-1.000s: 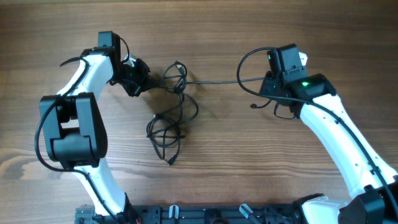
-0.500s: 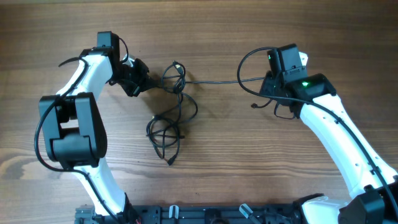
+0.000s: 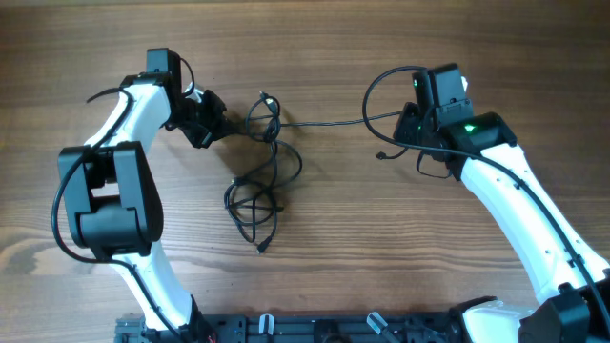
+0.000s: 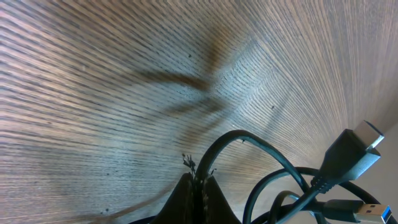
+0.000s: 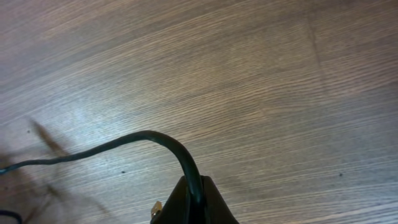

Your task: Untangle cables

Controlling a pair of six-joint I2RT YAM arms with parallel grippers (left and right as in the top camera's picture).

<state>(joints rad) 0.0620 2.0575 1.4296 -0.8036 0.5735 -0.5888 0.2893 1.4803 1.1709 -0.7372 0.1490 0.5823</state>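
Inspection finding: the thin black flexible cables [image 3: 261, 171] are lying as tangled loops on the brown wooden tabletop [image 3: 381, 248], with one strand stretching rightward. The left tool [image 3: 217, 126] is pinching a cable at the clump's upper-left edge, fingers pressed together. The right tool [image 3: 404, 126] is likewise pinching the stretched strand. Judgement: separation is only beginning, and most loops are awaiting untangling.
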